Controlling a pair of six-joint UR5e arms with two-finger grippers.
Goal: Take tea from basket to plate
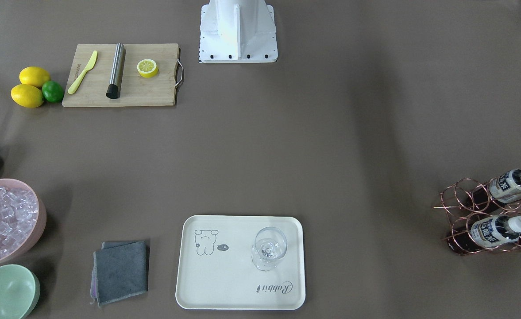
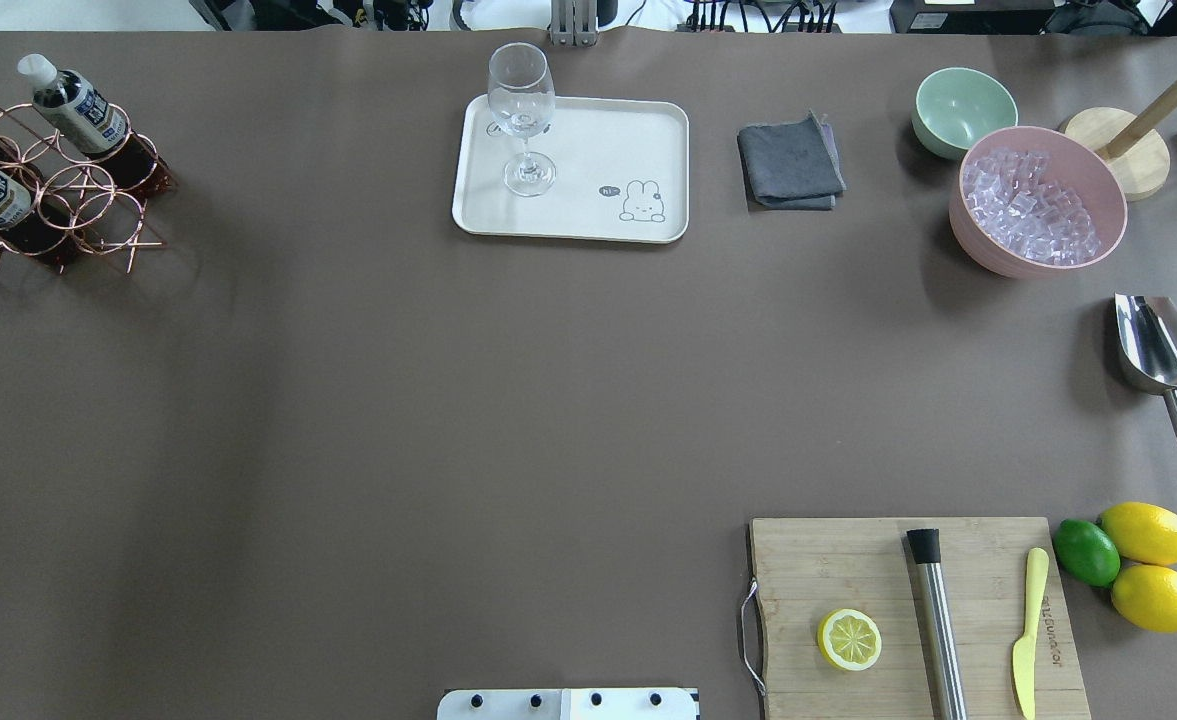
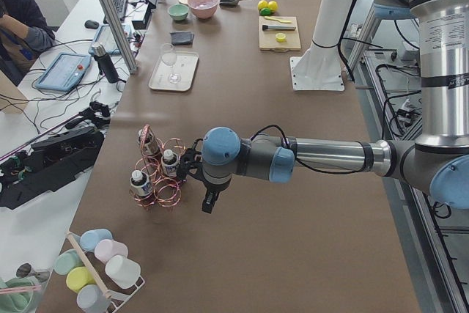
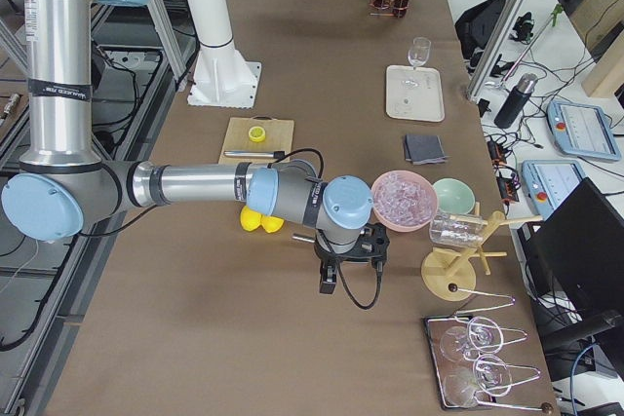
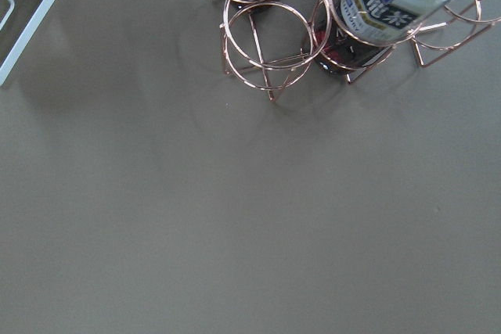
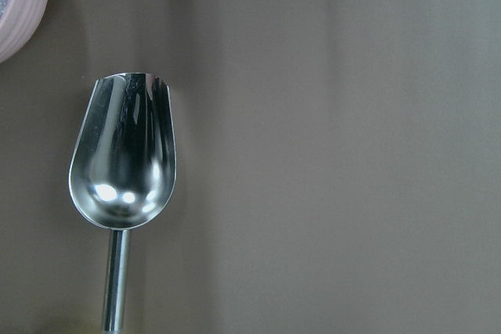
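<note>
Tea (image 1: pixel 510 182) is just beside the left gripper (image 3: pixel 187 168). Its jaws, and those of the right gripper (image 4: pixel 366 244) over a metal scoop (image 6: pixel 125 162), are parted wide and holding nothing. The bottles sit in rings of the basket (image 1: pixel 457 191), well apart from the plate (image 1: pixel 225 283). Fingers could likely snag the wire and drag the carrier. A careless set-down could topple the wine glass (image 1: pixel 269 248) standing on the plate.
</note>
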